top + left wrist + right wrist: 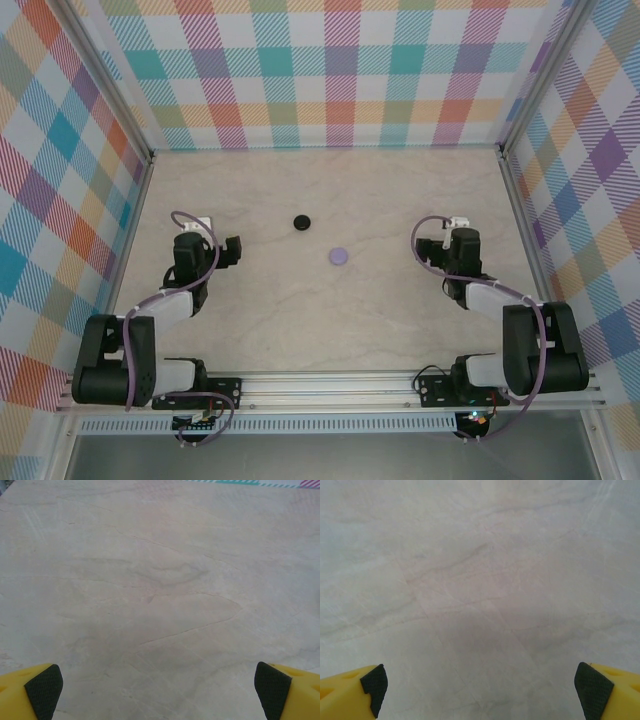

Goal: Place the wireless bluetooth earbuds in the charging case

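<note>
Two round puck-like charging cases lie with lids down on the marble table: a black case (302,222) and a lilac case (339,256) just right of and nearer than it. The earbuds are out of view. My left gripper (234,250) hangs left of the cases, pointing toward them and well apart from them. In the left wrist view the left gripper (157,687) is open, its yellow fingers (22,692) wide over bare table. My right gripper (427,250) is to the right of the lilac case. It is also open (480,687), with nothing between its black pads (592,687).
Checked walls (330,70) close the table in at the back and on both sides. An aluminium rail (330,385) with both arm bases runs along the near edge. Marble table (330,320) lies between the two arms.
</note>
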